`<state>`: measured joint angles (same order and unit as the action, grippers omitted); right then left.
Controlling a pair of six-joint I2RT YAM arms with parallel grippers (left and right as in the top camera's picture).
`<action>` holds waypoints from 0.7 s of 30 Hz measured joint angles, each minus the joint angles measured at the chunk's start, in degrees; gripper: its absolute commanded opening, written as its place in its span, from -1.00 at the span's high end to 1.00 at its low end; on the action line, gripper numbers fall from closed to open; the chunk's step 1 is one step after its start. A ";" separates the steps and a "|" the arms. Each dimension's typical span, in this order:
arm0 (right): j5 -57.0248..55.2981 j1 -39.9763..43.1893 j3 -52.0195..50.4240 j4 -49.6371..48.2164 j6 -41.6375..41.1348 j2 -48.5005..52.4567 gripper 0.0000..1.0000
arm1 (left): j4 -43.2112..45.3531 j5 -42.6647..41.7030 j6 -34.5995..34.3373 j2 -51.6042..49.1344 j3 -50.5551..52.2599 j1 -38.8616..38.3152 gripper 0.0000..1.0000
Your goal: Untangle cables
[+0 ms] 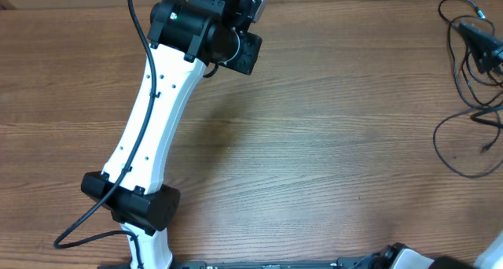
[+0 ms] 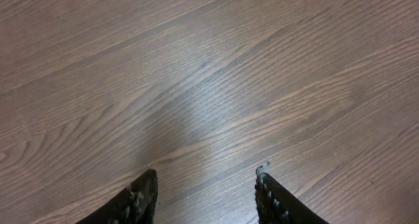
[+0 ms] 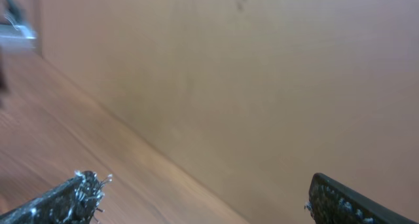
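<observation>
The cables (image 1: 469, 92) are thin black cords lying in loose tangled loops at the far right edge of the table, with a chunkier black plug (image 1: 483, 42) among them. They show only in the overhead view. My left gripper (image 2: 206, 179) is open and empty over bare wood; its arm reaches to the table's far middle (image 1: 236, 37), far left of the cables. My right gripper (image 3: 203, 188) is open and empty, facing a plain tan wall, with no cable in its view.
The left arm's white link (image 1: 153, 119) stretches diagonally across the left half of the wooden table (image 1: 314, 143). Part of the right arm's base (image 1: 409, 257) shows at the bottom right edge.
</observation>
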<state>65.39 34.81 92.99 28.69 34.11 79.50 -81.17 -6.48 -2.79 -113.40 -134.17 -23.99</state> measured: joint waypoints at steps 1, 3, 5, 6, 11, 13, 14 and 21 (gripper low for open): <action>0.15 -0.57 0.00 -1.03 -2.62 -1.16 -1.00 | 0.02 -0.13 0.07 0.00 0.00 0.00 0.04; -0.94 -1.49 0.00 -2.21 -5.97 -3.67 -1.00 | -0.02 -0.15 0.42 0.00 0.00 0.02 0.03; -3.13 -2.01 0.00 -3.80 -8.24 -6.47 -1.00 | -0.04 -0.17 1.18 0.00 0.00 0.00 0.04; -4.17 -2.12 0.00 -4.57 -9.44 -8.04 -1.00 | -0.04 -0.17 1.51 0.00 0.00 0.00 0.04; -10.97 -0.96 0.00 -5.68 -19.06 -15.37 -1.00 | 0.20 -0.17 3.65 0.00 0.00 0.00 0.05; -15.30 0.28 0.00 -5.25 -24.11 -17.64 -1.00 | 0.35 -0.17 4.55 0.00 0.00 0.00 0.05; -17.20 0.96 0.02 -4.55 -26.36 -18.78 -1.00 | 0.55 -0.15 4.72 0.00 0.00 0.00 0.05; -25.79 2.36 0.02 -5.42 -37.46 -24.04 -1.00 | 0.87 -0.15 5.31 0.00 0.00 0.00 0.07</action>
<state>39.59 37.17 93.01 23.27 -3.36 55.46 -80.29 -6.63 2.52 -113.40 -134.17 -23.99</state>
